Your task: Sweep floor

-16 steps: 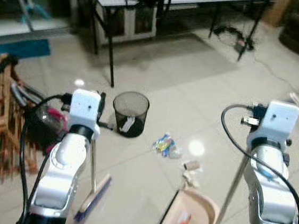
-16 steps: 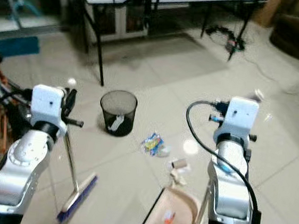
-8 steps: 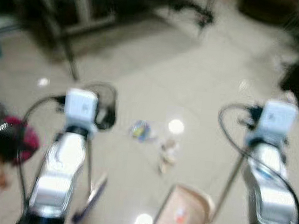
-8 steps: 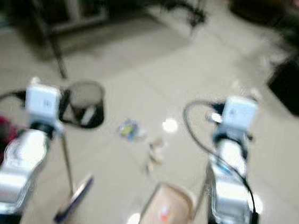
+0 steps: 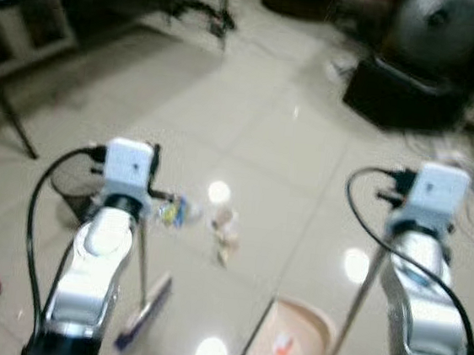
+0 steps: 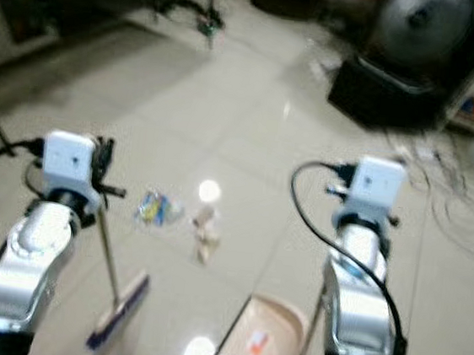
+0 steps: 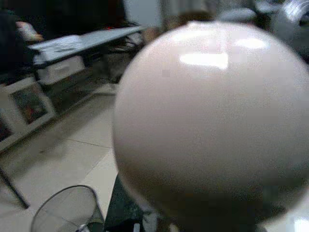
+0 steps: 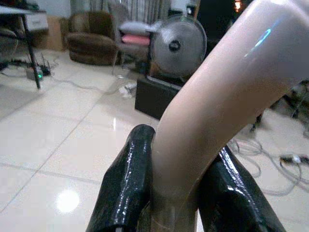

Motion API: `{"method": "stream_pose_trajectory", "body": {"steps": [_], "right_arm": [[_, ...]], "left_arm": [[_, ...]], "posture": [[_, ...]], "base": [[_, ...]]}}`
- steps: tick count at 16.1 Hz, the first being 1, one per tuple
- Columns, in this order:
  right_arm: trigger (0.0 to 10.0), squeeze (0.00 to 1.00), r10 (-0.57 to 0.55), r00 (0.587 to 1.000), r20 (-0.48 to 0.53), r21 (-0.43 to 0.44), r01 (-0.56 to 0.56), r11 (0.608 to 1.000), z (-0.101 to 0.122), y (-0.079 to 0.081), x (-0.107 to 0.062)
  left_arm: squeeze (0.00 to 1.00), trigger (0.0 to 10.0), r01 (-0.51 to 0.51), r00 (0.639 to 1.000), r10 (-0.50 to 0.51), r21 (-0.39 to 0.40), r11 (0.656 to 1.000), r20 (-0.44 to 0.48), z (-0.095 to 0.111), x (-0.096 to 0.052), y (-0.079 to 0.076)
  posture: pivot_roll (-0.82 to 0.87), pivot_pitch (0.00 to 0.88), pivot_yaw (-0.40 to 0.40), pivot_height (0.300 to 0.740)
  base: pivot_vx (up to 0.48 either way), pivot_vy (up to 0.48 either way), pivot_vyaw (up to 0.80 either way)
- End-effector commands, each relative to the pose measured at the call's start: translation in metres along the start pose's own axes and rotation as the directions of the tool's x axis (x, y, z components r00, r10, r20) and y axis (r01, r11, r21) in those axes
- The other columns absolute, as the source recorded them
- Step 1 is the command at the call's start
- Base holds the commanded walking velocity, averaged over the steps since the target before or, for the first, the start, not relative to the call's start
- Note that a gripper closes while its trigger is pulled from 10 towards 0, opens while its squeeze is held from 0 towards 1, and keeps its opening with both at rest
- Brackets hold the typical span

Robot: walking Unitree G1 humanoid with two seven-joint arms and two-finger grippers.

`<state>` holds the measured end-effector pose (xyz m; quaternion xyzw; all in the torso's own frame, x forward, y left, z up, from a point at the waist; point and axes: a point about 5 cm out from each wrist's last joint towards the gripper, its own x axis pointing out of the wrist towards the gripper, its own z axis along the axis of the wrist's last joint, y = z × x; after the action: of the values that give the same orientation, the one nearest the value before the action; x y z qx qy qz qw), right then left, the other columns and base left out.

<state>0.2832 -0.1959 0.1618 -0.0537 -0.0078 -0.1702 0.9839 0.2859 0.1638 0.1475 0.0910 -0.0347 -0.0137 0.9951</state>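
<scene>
Left gripper (image 5: 136, 209): fingers unclear, apparently holding broom (image 5: 143, 312).
Right gripper (image 8: 176, 193): fingers clamp dustpan handle (image 8: 217, 101).
Dustpan (image 5: 291, 344): on floor (image 5: 251, 120).
Litter (image 5: 203, 218): beyond the broom.

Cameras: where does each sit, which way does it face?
Left and right eye views: head, looking down at both silver arms, blue-bristled broom, beige dustpan, litter.
Left wrist view: along the left gripper, facing the broom's round beige handle end and black mesh bin.
Right wrist view: right gripper clamping the dustpan's curved handle, grey fan behind.
Shared: the bin and fan.
</scene>
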Motion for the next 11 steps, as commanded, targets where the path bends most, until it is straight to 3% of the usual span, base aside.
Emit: {"method": "stream_pose_trajectory", "body": {"steps": [1,3,5,6,8,9,11], "right_arm": [[10.0,0.00,-0.022,1.000,0.012,0.004,0.022,1.000,0.0037,-0.0036,0.0012],[10.0,0.00,-0.024,1.000,0.009,0.011,0.024,1.000,0.0026,-0.0026,0.0014],[10.0,0.00,-0.018,1.000,0.008,0.017,0.018,1.000,0.0013,-0.0014,0.0012],[10.0,0.00,-0.007,1.000,0.011,0.016,0.007,1.000,0.0010,0.0001,0.0013],[10.0,0.00,0.010,1.000,0.018,0.004,-0.010,1.000,0.0011,0.0032,0.0017],[10.0,0.00,0.014,1.000,0.027,-0.004,-0.014,1.000,0.0021,0.0040,0.0024],[10.0,0.00,0.015,0.998,0.066,-0.040,-0.012,0.999,0.0082,0.0046,0.0074]], "left_arm": [[0.00,10.0,0.014,1.000,-0.014,0.008,1.000,0.022,0.0049,0.0014,-0.0017],[0.00,10.0,0.021,0.999,-0.021,0.011,1.000,0.025,0.0053,0.0026,-0.0019],[0.00,10.0,0.026,0.999,-0.026,0.016,1.000,0.028,0.0057,0.0034,-0.0018],[0.00,10.0,0.026,0.999,-0.028,0.041,0.999,0.038,0.0071,0.0035,-0.0020],[0.00,10.0,0.021,0.999,-0.024,0.070,0.997,0.037,0.0072,0.0028,-0.0026],[0.00,10.0,0.018,0.999,-0.020,0.063,0.998,0.034,0.0068,0.0025,-0.0029],[0.00,10.0,-0.005,0.999,0.005,0.004,1.000,0.038,0.0075,0.0023,-0.0034]], "posture": [[0.00,0.062,0.008,0.740],[0.00,0.057,0.012,0.740],[0.00,0.053,0.015,0.740],[0.00,0.051,0.015,0.740],[0.00,0.048,0.013,0.740],[0.01,0.049,0.012,0.740],[0.01,0.052,0.010,0.740]], "base": [[0.000,0.461,-0.80],[0.000,0.459,-0.80],[0.000,0.452,-0.21],[0.000,0.000,0.00],[0.000,-0.480,0.00],[0.000,-0.480,0.00],[0.000,0.000,0.00]]}}
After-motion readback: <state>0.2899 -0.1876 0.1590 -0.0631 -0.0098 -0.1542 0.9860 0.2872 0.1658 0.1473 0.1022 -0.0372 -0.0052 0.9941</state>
